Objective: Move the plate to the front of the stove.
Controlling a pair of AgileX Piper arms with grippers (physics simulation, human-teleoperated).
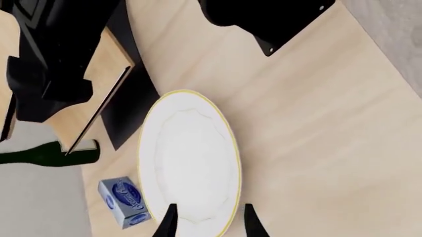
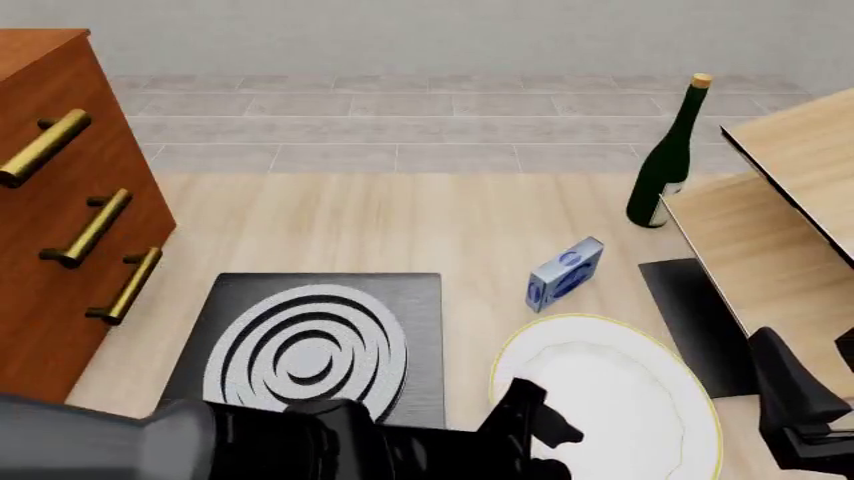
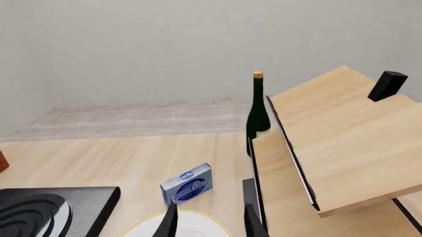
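Note:
The plate point(image 2: 627, 400) is white with a thin gold rim and lies flat on the wooden table, right of the stove point(image 2: 307, 345), a black slab with silver rings. My left gripper point(image 2: 534, 415) hovers at the plate's left front edge. In the left wrist view its fingers stand open point(image 1: 211, 212), with the near rim of the plate point(image 1: 188, 158) showing between them. My right gripper point(image 2: 801, 420) is low at the right, beside the plate's right edge. It is open point(image 3: 211, 217), and past it lie the plate's rim point(image 3: 197, 226) and a corner of the stove point(image 3: 39, 210).
A blue box point(image 2: 565, 272) lies just behind the plate. A green wine bottle point(image 2: 663, 160) stands further back right. A wooden drawer cabinet point(image 2: 54, 200) rises at the left. A raised wooden shelf point(image 2: 774, 220) and a narrow black panel point(image 2: 687, 320) border the plate's right.

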